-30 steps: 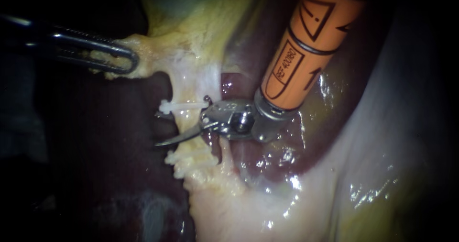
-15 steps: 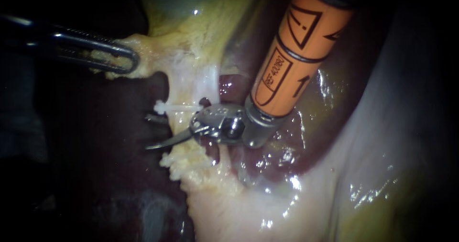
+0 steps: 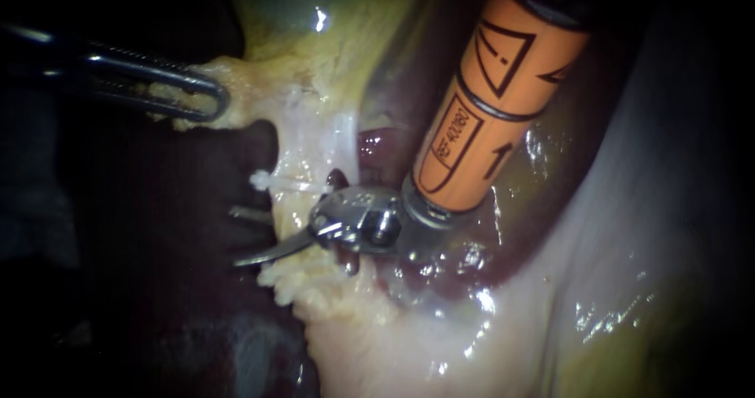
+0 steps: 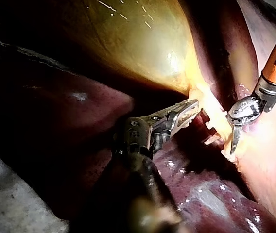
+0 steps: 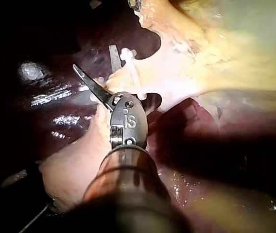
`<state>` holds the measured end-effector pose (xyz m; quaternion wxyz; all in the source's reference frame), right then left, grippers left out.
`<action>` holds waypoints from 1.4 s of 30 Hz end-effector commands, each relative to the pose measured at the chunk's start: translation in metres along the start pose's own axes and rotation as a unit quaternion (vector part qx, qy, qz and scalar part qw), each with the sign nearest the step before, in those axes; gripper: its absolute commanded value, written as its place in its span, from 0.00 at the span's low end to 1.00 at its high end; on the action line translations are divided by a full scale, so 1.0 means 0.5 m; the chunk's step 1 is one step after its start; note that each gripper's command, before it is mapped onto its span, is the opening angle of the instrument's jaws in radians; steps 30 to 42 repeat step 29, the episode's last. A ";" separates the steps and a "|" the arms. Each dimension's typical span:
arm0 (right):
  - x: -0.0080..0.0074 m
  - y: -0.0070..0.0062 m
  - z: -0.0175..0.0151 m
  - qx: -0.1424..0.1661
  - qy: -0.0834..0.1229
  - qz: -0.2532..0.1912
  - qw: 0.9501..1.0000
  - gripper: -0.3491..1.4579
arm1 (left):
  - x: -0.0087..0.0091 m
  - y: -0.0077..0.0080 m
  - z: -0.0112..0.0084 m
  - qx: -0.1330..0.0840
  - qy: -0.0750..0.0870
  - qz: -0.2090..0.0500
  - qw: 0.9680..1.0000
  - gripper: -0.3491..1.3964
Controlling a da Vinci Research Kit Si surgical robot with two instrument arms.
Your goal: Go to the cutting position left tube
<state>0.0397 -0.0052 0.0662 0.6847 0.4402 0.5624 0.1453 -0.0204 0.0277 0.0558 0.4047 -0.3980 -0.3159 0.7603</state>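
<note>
Orange-shafted, our right instrument (image 3: 240,237) is straddling the pale left tube (image 3: 295,208) crosswise with spread blades. Our left instrument (image 3: 212,97) is pinching yellowish gallbladder tissue (image 3: 245,83).

Endoscope close-up; wrist cameras look forward along instruments; all share tube (image 3: 292,203).
</note>
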 end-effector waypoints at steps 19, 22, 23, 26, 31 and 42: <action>0.0048 -0.0018 -0.0016 0.008 0.023 0.008 1.000 0.99 | 0.0000 0.0000 0.0000 0.000 0.000 0.000 1.000 0.00; 0.0048 -0.0018 -0.0016 0.008 0.023 0.008 1.000 0.99 | 0.0000 0.0000 0.0000 0.000 0.000 0.000 1.000 0.00; 0.0048 -0.0018 -0.0016 0.008 0.023 0.008 1.000 0.99 | 0.0000 0.0000 0.0000 0.000 0.000 0.000 1.000 0.00; 0.0048 -0.0019 -0.0016 0.008 0.023 0.008 1.000 0.99 | 0.0000 0.0000 0.0000 0.000 0.000 0.000 1.000 0.00; 0.0048 -0.0019 -0.0016 0.008 0.023 0.008 1.000 0.99 | 0.0001 -0.0001 0.0000 -0.001 0.000 0.000 1.000 0.00; 0.0048 -0.0019 -0.0016 0.008 0.023 0.008 1.000 0.99 | 0.0001 -0.0001 0.0000 -0.001 0.000 0.000 1.000 0.00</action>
